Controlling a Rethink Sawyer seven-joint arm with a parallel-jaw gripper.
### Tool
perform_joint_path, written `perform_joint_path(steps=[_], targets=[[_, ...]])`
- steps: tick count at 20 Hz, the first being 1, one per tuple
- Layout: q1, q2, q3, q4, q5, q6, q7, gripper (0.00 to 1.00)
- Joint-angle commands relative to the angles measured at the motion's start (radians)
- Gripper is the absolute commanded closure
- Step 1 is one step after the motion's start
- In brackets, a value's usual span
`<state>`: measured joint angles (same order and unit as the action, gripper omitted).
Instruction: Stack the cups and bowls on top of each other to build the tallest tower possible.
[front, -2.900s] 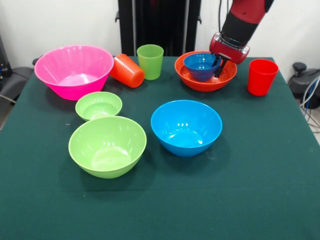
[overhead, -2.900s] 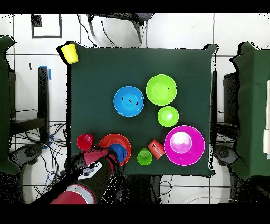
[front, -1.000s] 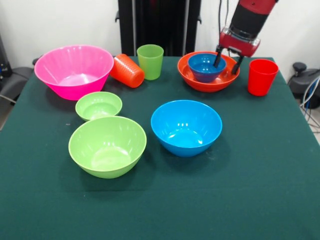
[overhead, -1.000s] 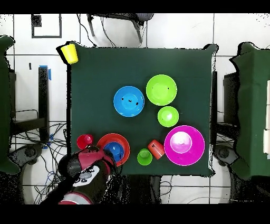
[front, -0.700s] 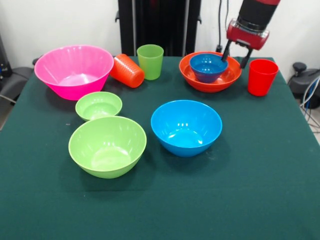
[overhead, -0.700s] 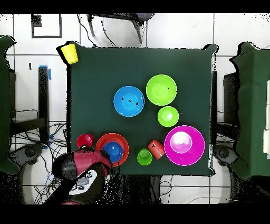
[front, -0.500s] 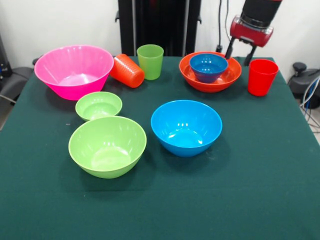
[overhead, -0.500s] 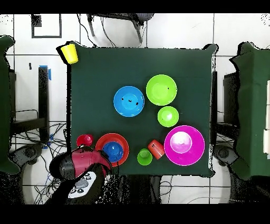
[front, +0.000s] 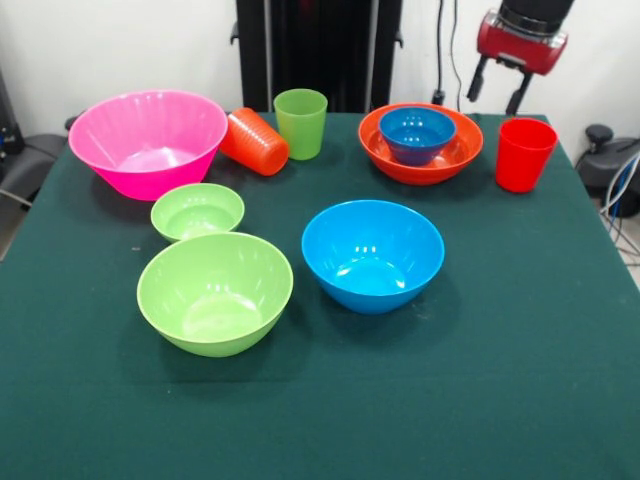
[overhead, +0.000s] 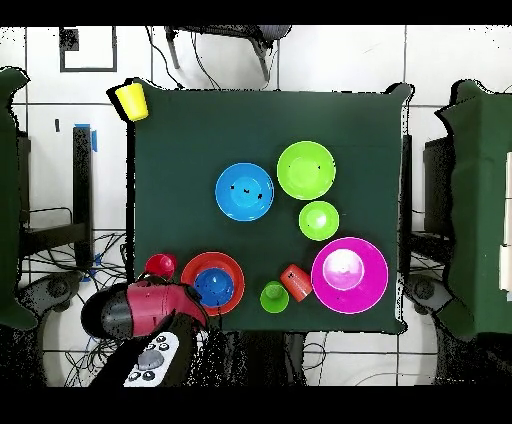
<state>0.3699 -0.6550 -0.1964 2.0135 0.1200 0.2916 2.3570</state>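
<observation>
Views: the overhead view is showing a yellow cup (overhead: 131, 99) at the table's corner, apparently off the green tablecloth (front: 500, 330); the front view is missing it
Writing: none is showing legibly
Gripper (front: 498, 89): hanging open and empty above the red cup (front: 524, 153)
Tower: small dark blue bowl (front: 417, 133) is sitting inside the wide orange bowl (front: 420, 166)
</observation>
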Motion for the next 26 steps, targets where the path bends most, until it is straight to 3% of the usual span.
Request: perform_joint_path(steps=[1,8,17,21,26], targets=[[-0.094,-0.011,0.217,0.048,0.059,0.002,0.09,0.0],[-0.106,-0.017,0.252,0.047,0.054,-0.019,0.105,0.0],[-0.115,0.065,0.23,0.019,0.006,-0.118,0.098,0.0],[-0.097,0.069,0.225,0.036,0.006,-0.154,0.116,0.0],[-0.05,0.059,0.175,0.017,0.018,-0.131,0.127,0.0]])
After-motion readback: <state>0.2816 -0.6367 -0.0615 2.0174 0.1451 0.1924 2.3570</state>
